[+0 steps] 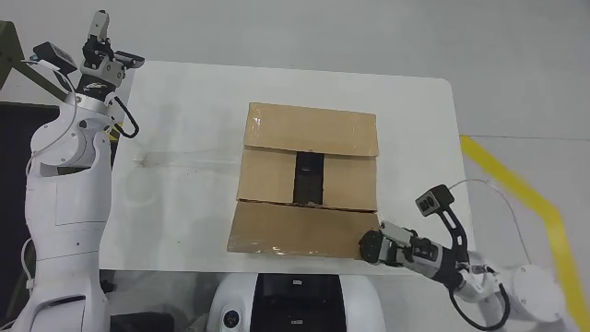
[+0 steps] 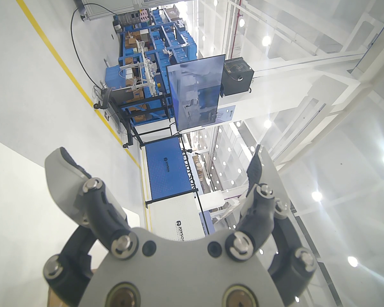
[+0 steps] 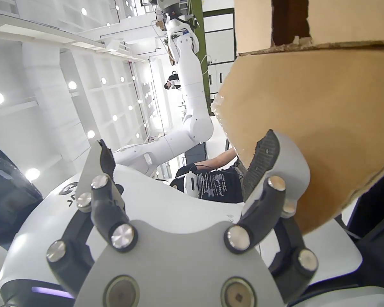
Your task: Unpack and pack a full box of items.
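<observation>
Two outer flaps of the cardboard box [image 1: 277,175] lie folded outward, and the near flap [image 1: 295,229], the one toward the robot, is what the next move seems to turn on. Its long edge runs across the table [image 1: 184,157] from the robot's left to its right. The right gripper [image 1: 376,245] sits at that flap's right end, low by the table's near edge and pointing toward it. Its fingers are spread with nothing between them. In the right wrist view one ribbed pad [image 3: 259,161] lies against or just beside the flap's ragged corner; which of the two cannot be told.

The box stands in the middle of the table, its two inner flaps nearly level with a dark slot [image 1: 310,177] between them, and the contents cannot be made out. The left gripper [image 1: 98,28] is well apart at the table's far left corner, raised, also spread and empty, and aimed away from the box. The right arm is therefore much the nearer. By this judgement the inner flaps are what stands in the way, and they would have to be lifted before anything comes out
</observation>
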